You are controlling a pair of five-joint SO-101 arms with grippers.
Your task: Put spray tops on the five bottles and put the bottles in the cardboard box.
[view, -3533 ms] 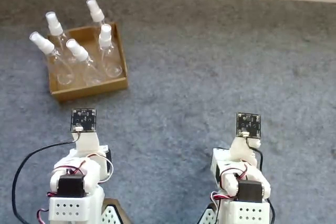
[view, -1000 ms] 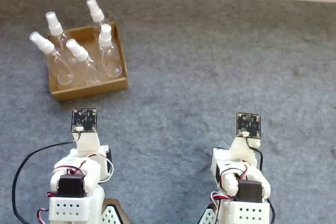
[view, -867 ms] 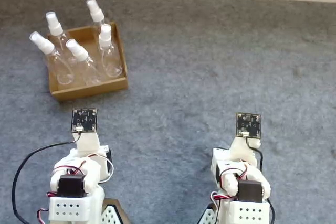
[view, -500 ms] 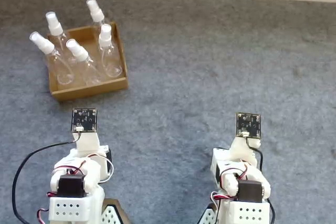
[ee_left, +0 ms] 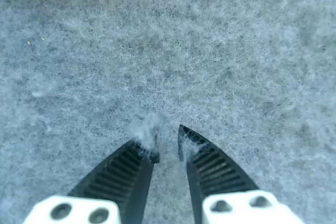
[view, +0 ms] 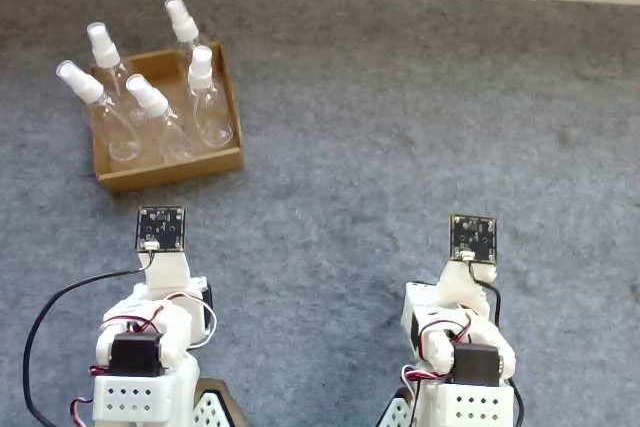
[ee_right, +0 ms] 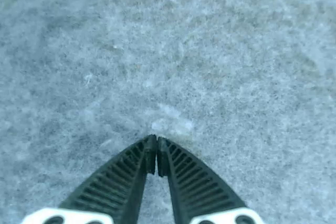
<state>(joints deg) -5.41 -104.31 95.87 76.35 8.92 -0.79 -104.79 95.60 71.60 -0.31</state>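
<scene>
So nearest the bases, both arms are sitting folded up at the near edge. The left gripper [ee_left: 167,142] is hanging just over the grey carpet [view: 400,127] with its fingers parted by a thin gap and nothing between them. The right gripper [ee_right: 157,156] is doing the same, but its tips are pressed together, also empty.

Farther out, well apart from both, the cardboard box [view: 170,169] is sitting at the far side. The arm in front of it is clearly the nearer one, and I'm guessing that's the left.

All five bottles [view: 205,97] are standing in the box, more or less upright, a couple leaning outward past the rim. Each one is wearing a white spray top [view: 200,65].

To me the job is looking finished, so I'm not seeing any grab left to line up.
</scene>
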